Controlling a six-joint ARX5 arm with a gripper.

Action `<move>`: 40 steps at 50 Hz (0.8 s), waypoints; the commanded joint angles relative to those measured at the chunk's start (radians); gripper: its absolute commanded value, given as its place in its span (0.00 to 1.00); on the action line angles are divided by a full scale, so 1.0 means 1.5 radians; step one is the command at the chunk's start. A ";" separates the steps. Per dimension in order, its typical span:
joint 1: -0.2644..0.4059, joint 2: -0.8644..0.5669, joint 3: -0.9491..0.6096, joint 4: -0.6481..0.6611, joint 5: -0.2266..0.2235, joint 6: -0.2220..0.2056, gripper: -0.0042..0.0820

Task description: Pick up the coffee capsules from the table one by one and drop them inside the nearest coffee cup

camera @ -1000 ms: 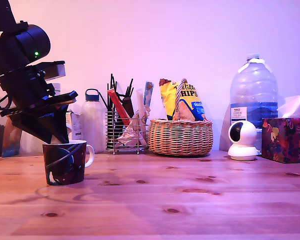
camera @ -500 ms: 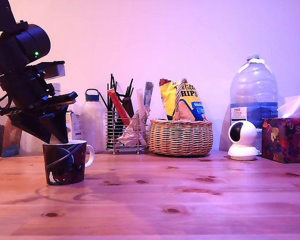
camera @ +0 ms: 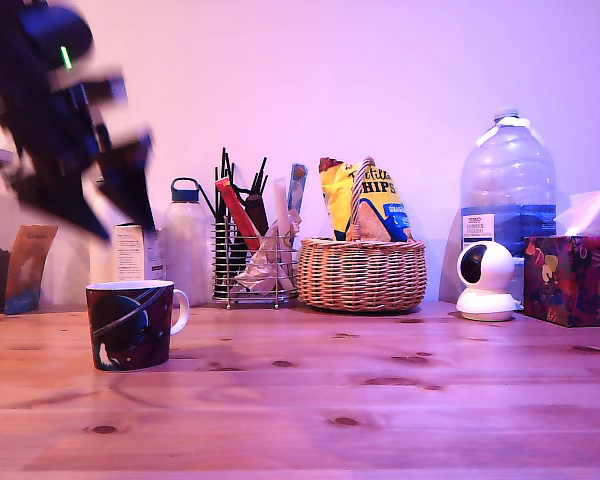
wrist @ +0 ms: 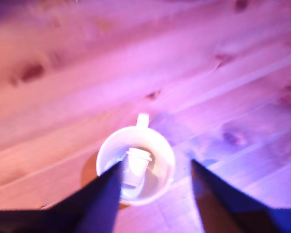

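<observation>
Gripper [wrist: 155,194] half open, holding nothing | capsule [wrist: 136,166] lies tilted inside the mug [wrist: 160,145], straight below my jaws | I see no other capsule on the table [camera: 380,400].

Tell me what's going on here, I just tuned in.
The arm has let go of a capsule, which now lies inside the mug on the table. The tool is open and empty, raised above the mug and blurred with motion in the exterior view. No other capsules show on the table.
</observation>
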 commanded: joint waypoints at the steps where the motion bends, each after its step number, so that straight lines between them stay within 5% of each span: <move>1: -0.002 -0.009 0.001 -0.007 0.002 -0.002 0.05; 21: 0.001 -0.205 -0.161 0.094 -0.024 -0.051 0.05; 40: 0.044 -0.326 -0.431 0.331 -0.016 -0.080 0.04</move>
